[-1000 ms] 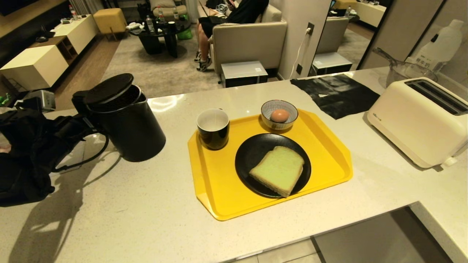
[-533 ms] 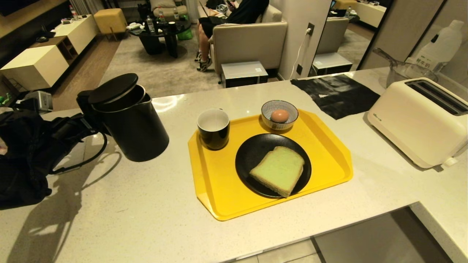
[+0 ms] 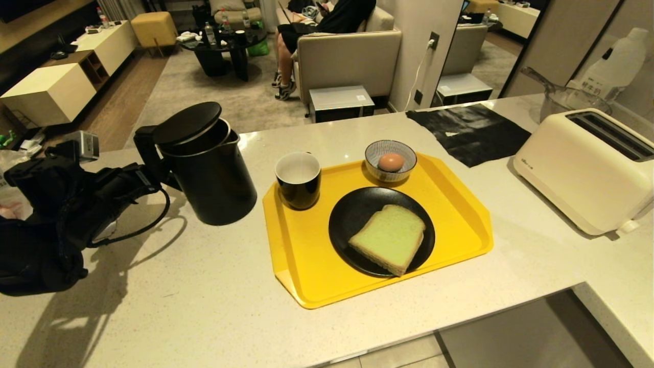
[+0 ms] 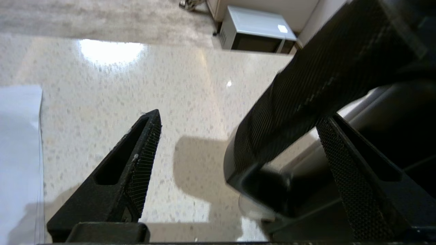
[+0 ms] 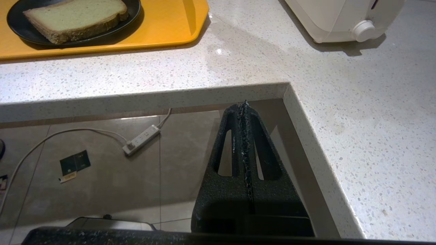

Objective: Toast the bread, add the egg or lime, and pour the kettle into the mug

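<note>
Since a second ago the kettle point(image 3: 207, 168) has shifted right toward the mug point(image 3: 298, 180), standing on the desk point(image 3: 168, 306) left of the tray point(image 3: 306, 278). Left hand point(image 4: 238, 149) spread wide around its handle; right hand point(image 5: 244, 112) pressed closed.
</note>
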`<state>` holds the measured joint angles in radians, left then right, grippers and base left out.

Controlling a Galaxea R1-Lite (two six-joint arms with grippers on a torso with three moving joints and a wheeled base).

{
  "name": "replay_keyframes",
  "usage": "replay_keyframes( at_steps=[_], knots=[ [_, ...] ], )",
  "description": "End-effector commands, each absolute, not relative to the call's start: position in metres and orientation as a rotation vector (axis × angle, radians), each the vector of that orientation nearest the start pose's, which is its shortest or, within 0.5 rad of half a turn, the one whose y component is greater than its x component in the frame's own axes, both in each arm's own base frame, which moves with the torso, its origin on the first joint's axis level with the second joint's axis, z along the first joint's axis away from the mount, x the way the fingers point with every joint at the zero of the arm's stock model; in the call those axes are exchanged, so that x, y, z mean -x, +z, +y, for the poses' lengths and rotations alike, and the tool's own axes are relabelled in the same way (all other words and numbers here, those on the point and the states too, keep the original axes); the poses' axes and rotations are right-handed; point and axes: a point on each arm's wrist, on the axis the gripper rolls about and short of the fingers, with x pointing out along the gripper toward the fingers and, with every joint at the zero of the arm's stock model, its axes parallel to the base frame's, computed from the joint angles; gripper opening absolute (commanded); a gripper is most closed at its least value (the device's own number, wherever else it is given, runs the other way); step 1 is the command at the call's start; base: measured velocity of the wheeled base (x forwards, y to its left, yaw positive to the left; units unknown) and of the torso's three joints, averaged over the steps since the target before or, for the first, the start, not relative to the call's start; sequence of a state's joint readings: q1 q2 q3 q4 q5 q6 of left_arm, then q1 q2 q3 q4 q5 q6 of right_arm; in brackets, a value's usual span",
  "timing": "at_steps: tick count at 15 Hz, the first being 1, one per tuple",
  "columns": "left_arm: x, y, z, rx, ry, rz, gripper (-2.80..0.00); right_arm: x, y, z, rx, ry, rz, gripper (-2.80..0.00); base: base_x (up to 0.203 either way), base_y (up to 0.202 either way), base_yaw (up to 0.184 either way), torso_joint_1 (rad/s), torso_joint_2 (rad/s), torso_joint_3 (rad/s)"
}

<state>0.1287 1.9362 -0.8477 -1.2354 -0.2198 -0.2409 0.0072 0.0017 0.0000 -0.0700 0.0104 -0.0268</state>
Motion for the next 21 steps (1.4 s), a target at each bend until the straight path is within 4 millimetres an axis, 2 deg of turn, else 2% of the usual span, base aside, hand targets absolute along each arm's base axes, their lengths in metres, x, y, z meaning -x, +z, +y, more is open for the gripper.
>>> replay_keyframes(
  at_steps=[1,3,4,8,12,13,18,19,20,21],
  knots=[
    [-0.351,0.171,0.039,0.211,-0.113,-0.117,0.0,0.021,0.076,0.0,0.028,0.018,-0.042,-2.8,0.0,0.0,0.0,0.0,0.0,0.0],
    [-0.342,0.165,0.041,0.195,-0.119,-0.089,0.0,0.021,0.076,0.0,0.028,0.019,-0.042,-2.8,0.0,0.0,0.0,0.0,0.0,0.0],
    [-0.338,0.164,0.049,0.178,-0.122,-0.082,0.0,0.021,0.076,0.0,0.028,0.018,-0.042,-2.8,0.0,0.0,0.0,0.0,0.0,0.0],
    [-0.327,0.174,0.064,0.142,-0.139,-0.099,0.0,0.021,0.076,0.0,0.028,0.018,-0.042,-2.8,0.0,0.0,0.0,0.0,0.0,0.0],
    [-0.311,0.188,0.06,0.137,-0.147,-0.12,0.0,0.021,0.076,0.0,0.028,0.018,-0.042,-2.8,0.0,0.0,0.0,0.0,0.0,0.0],
    [-0.301,0.187,0.057,0.14,-0.155,-0.106,0.0,0.021,0.076,0.0,0.028,0.019,-0.042,-2.8,0.0,0.0,0.0,0.0,0.0,0.0],
    [-0.256,0.209,0.046,0.12,-0.175,-0.164,0.0,0.021,0.076,0.0,0.028,0.019,-0.042,-2.8,0.0,0.0,0.0,0.0,0.0,0.0],
    [-0.249,0.213,0.044,0.114,-0.176,-0.18,-2.19,0.021,0.076,0.0,0.028,0.018,-0.042,-2.8,0.0,0.0,0.0,0.0,0.0,0.0],
    [-0.242,0.218,0.042,0.106,-0.178,-0.199,-2.8,0.021,0.076,0.0,0.028,0.018,-0.042,-2.8,0.0,0.0,0.0,0.0,0.0,0.0],
    [-0.236,0.223,0.041,0.096,-0.179,-0.215,-2.8,0.021,0.076,0.0,0.028,0.018,-0.042,-2.8,0.0,0.0,0.0,0.0,0.0,0.0]
  ],
)
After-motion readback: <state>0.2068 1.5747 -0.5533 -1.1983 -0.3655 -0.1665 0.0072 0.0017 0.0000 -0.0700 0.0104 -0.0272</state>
